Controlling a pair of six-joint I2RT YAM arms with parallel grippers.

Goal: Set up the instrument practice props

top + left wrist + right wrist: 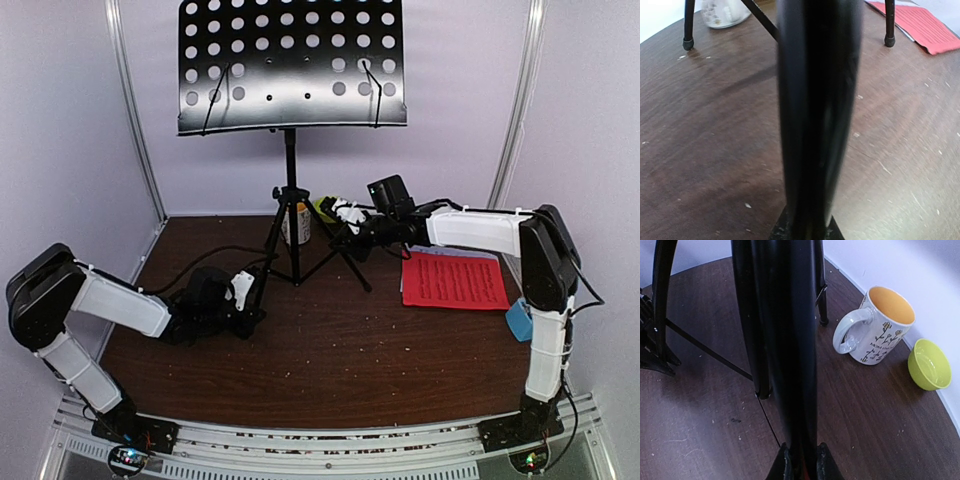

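The black music stand point(290, 65) stands upright at the back middle on its tripod. My left gripper point(252, 292) is shut on the tripod's near left leg point(815, 100), which fills the left wrist view. My right gripper point(345, 235) is shut on the right leg point(790, 340), with both fingers pressed against its sides low in the right wrist view. The red sheet-music pages point(455, 282) lie flat on the table at the right, a pale page edge point(940, 7) showing beneath them. The light-blue metronome point(518, 320) sits at the right edge, partly behind my right arm.
A white-and-orange mug point(880, 327) and a small green bowl point(929, 364) stand by the back wall behind the tripod. Two other tripod feet point(688, 44) rest on the brown table point(330, 350). White walls enclose the table on three sides.
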